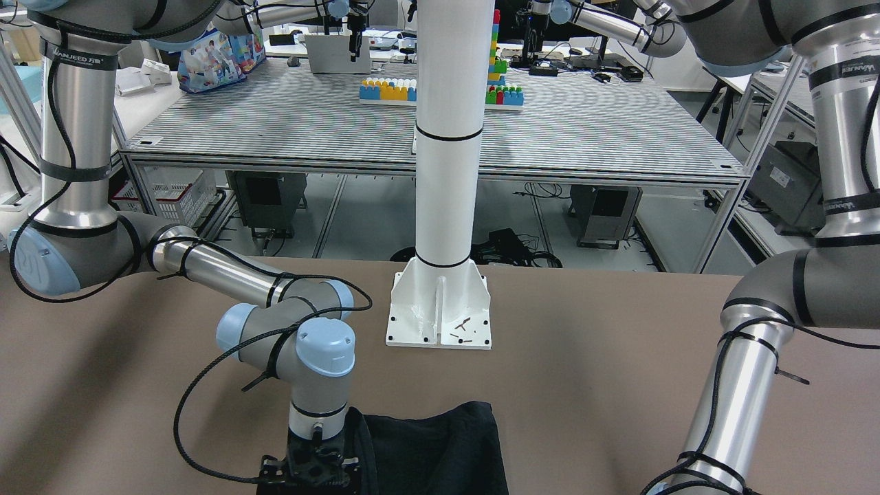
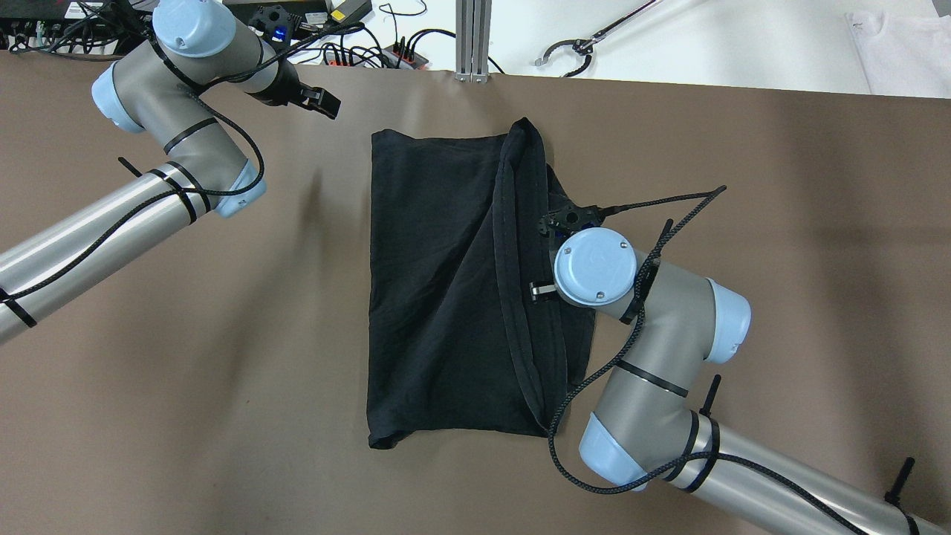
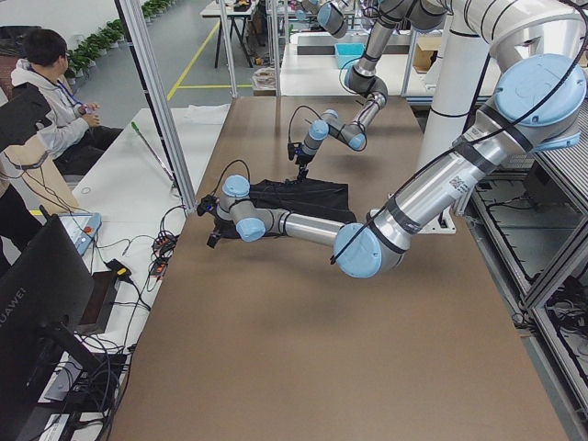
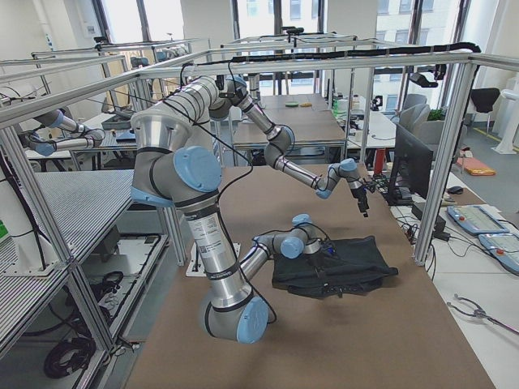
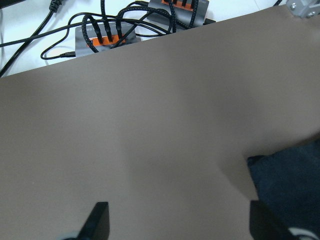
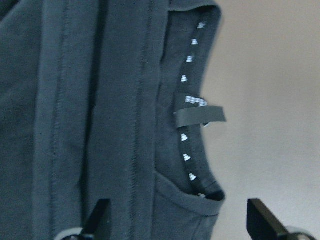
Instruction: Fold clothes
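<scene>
Black garment (image 2: 438,297): one, plain, lying flat at the middle of the brown counter (image 2: 186,334). Its right-hand portion is turned over the rest along a hemmed edge that runs slantwise. The neckline, with printed tape and a small loop, shows in the right wrist view. Right tool (image 6: 177,225): fingers spread wide, straddling the neckline from above, gripping nothing; contact with the cloth cannot be told. Left tool (image 5: 179,225): fingers spread wide, empty, over bare counter near the far edge, apart from the garment's corner. White pillar (image 1: 443,172): base plate on the counter, apart from the garment.
</scene>
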Controlling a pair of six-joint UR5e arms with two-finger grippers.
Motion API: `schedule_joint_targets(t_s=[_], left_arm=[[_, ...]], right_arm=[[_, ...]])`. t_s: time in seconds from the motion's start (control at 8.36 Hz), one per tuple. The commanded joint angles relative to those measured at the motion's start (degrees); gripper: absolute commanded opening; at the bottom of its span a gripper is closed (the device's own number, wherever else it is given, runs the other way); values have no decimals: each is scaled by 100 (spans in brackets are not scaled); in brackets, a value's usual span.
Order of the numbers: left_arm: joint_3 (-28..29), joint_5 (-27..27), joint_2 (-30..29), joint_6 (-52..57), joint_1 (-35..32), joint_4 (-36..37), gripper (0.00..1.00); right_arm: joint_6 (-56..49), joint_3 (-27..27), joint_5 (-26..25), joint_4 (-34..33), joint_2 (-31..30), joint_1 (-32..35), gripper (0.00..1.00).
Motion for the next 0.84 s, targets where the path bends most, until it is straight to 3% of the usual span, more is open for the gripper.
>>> schedule_joint_targets(t_s=[0.0,0.48,0.72], left_arm=[[1,0,-5,-1,0,5,100],[1,0,-5,-1,9,5,100],[1,0,-5,-1,9,5,100]], right_arm=[[200,87,115,-373,499,-597,95],[175,114,-26,-819,491,-1337,92],[-253,131,-245,-1024,491,-1461,80]])
